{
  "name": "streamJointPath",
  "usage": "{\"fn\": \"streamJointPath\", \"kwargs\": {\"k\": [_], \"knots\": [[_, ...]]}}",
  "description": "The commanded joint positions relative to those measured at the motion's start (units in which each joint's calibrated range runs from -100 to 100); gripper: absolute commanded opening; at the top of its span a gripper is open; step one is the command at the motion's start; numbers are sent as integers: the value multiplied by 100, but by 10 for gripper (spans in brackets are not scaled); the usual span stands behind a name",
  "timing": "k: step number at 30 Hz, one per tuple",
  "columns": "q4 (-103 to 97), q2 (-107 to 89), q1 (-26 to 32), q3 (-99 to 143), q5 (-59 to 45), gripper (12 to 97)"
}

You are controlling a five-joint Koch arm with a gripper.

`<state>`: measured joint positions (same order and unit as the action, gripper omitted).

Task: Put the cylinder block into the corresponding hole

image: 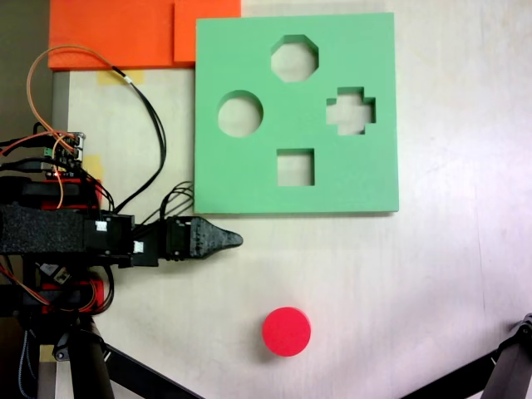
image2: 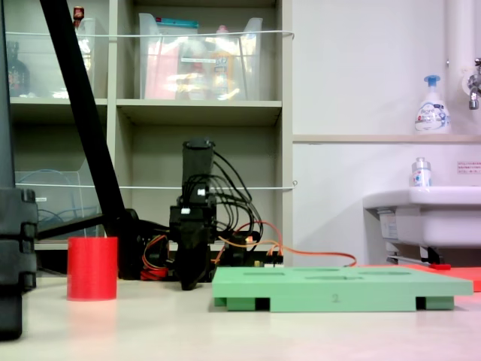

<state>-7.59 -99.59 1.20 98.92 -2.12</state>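
Your task is not yet begun: the short red foam cylinder block point(image: 287, 331) stands untouched on the pale surface point(image: 399, 283), well apart from the green foam board's circular cutout point(image: 240, 114), while your black end effector point(image: 231, 240) holds nothing, its opening indeterminate.

A small dark "2" is printed on the front edge of the green foam board point(image2: 334, 298). The soap bottle point(image2: 432, 109) on the ledge and a red-and-white sign point(image2: 469, 167) on the wall carry print too small to read.
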Motion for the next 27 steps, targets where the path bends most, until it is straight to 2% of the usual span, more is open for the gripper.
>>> {"fn": "streamJointPath", "kwargs": {"k": [1,3,5,10,16,27], "knots": [[494,-41,49,108,-24,491],[523,-41,5,108,44,493],[455,-41,-132,108,679,534],[-2356,-41,-352,108,2706,543],[-4042,-41,-361,108,4093,542],[-4398,-41,-435,108,5538,521]]}}
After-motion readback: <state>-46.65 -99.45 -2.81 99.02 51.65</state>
